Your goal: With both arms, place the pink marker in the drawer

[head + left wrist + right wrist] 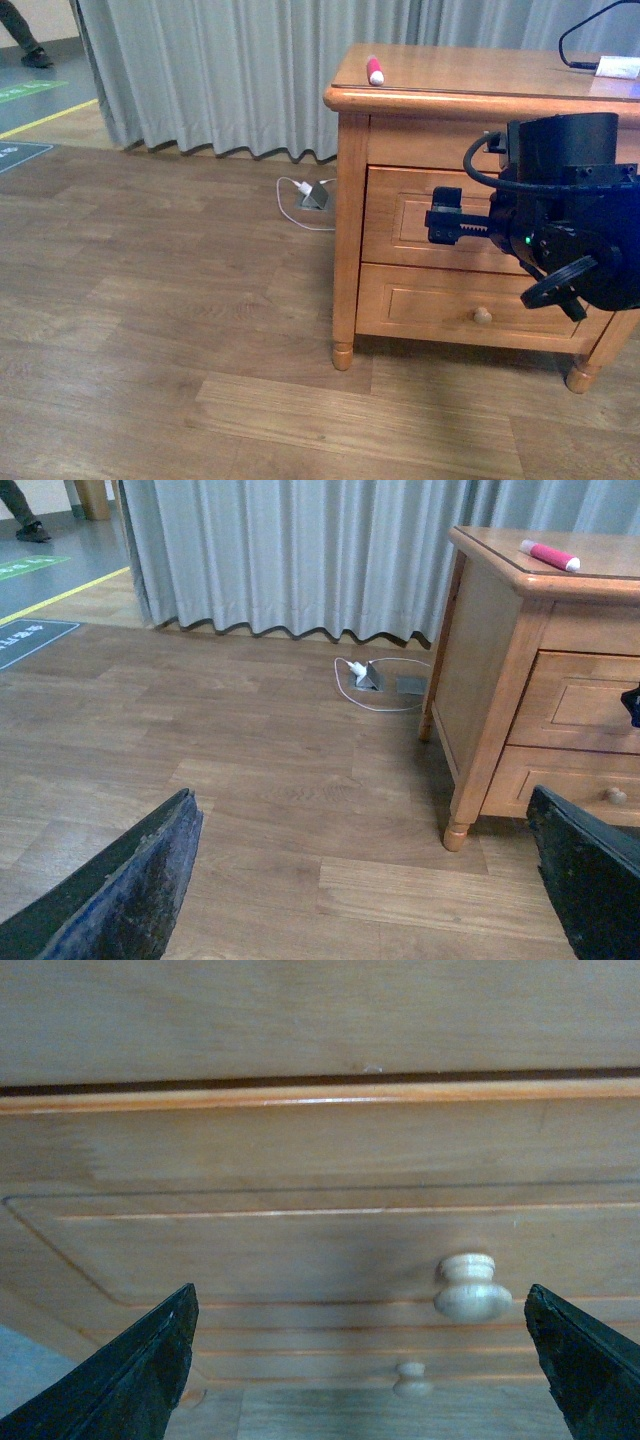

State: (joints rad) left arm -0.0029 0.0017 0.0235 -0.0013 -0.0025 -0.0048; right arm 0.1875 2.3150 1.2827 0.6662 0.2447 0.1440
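The pink marker [375, 71] lies on the wooden cabinet's top [450, 75], near its left front corner; it also shows in the left wrist view [548, 555]. The upper drawer [405, 215] is shut. My right gripper [478, 225] is open right in front of that drawer. In the right wrist view the drawer panel [300, 1245] fills the frame, and its round knob [472, 1288] sits between the open jaws [360, 1355], nearer one finger. My left gripper [360, 920] is open and empty over the floor, left of the cabinet, and is not in the front view.
The lower drawer with its own knob [482, 316] is shut below. A white adapter with cable [303, 190] and a grey floor box [318, 197] lie by the curtain [230, 70]. A white device with a black cable [615, 67] sits on the cabinet's right.
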